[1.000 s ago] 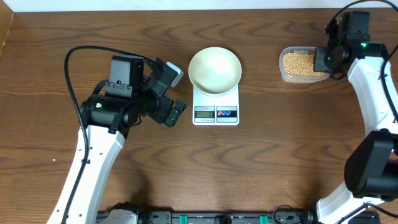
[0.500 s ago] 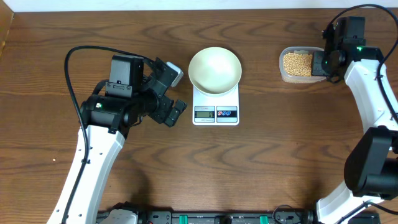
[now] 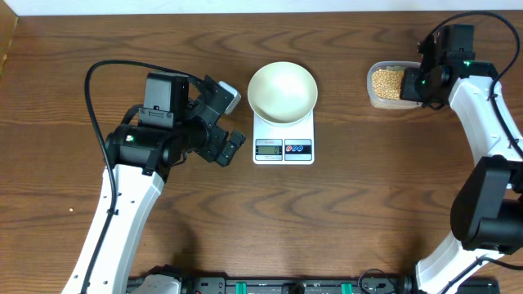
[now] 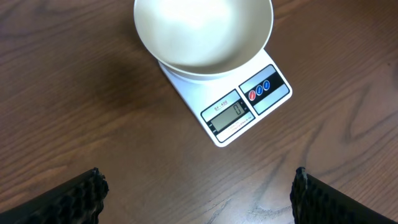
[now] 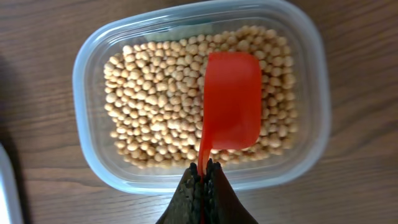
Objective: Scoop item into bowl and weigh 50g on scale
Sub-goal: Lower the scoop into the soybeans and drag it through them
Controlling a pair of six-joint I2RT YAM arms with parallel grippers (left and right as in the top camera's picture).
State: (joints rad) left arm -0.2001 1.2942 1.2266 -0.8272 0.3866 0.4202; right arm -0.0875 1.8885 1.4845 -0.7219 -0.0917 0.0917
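The white bowl (image 3: 282,91) sits empty on the white scale (image 3: 283,139); both also show in the left wrist view, the bowl (image 4: 203,34) on the scale (image 4: 239,109). Tan-yellow beans (image 3: 387,82) fill a clear tub (image 3: 374,100) at the back right. In the right wrist view my right gripper (image 5: 204,169) is shut on the handle of a red scoop (image 5: 230,111) whose empty cup lies over the beans (image 5: 155,106). My left gripper (image 4: 198,186) is open and empty, left of the scale.
The clear tub (image 5: 87,81) stands on the brown wooden table (image 3: 368,204). The left arm body (image 3: 163,131) sits close to the scale's left side. The table's back edge runs along the top of the overhead view.
My right gripper has shifted left over the tub, covering more of the beans in the overhead view. The left arm, bowl and scale have not moved.
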